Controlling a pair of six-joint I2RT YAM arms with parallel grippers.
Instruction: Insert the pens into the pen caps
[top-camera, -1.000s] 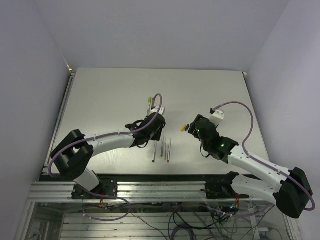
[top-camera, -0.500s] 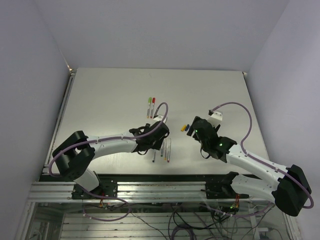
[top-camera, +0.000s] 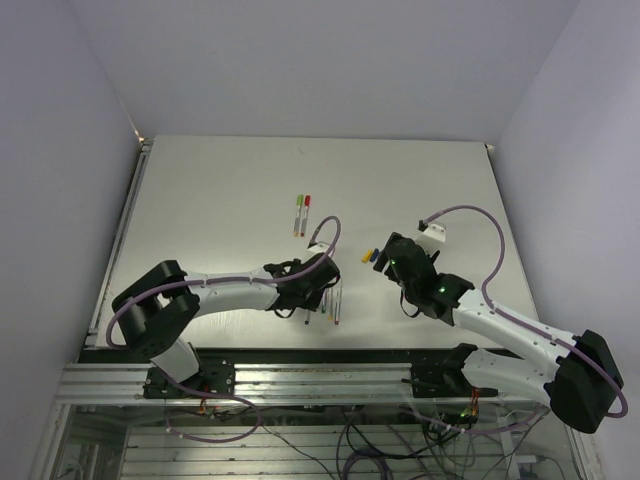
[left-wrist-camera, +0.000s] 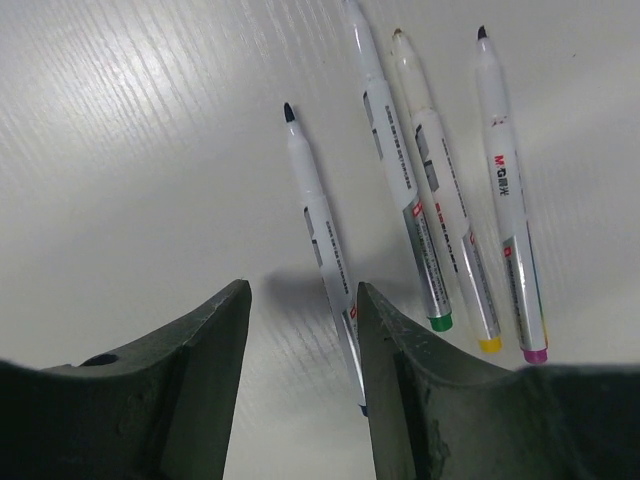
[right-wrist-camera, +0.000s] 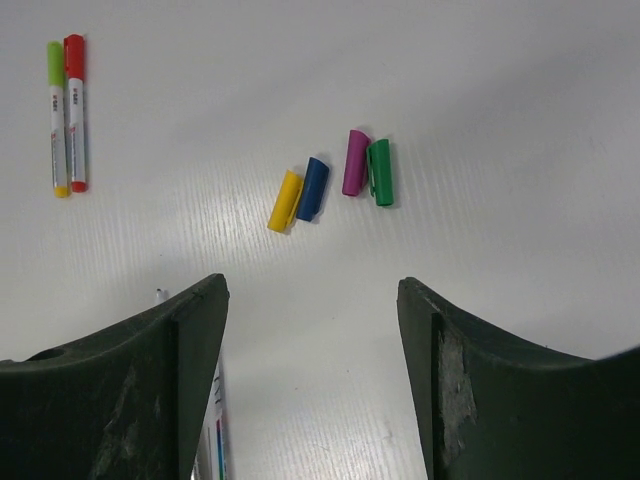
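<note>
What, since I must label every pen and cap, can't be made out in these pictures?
- Top view: the purple cap and green cap are hidden under the right claw; the yellow and blue caps are tiny.
- Top view: the left arm covers part of the uncapped pens; count unclear.
- Left wrist view: the leftmost pen runs behind a claw finger, rear end hidden.
- Right wrist view: one pen is mostly behind a finger.

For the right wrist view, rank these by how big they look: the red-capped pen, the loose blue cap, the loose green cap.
1. red-capped pen: clearly the longest, several times a cap's length.
2 and 3. blue cap and green cap: these look about the same size, so I won't rank one over the other.
</note>
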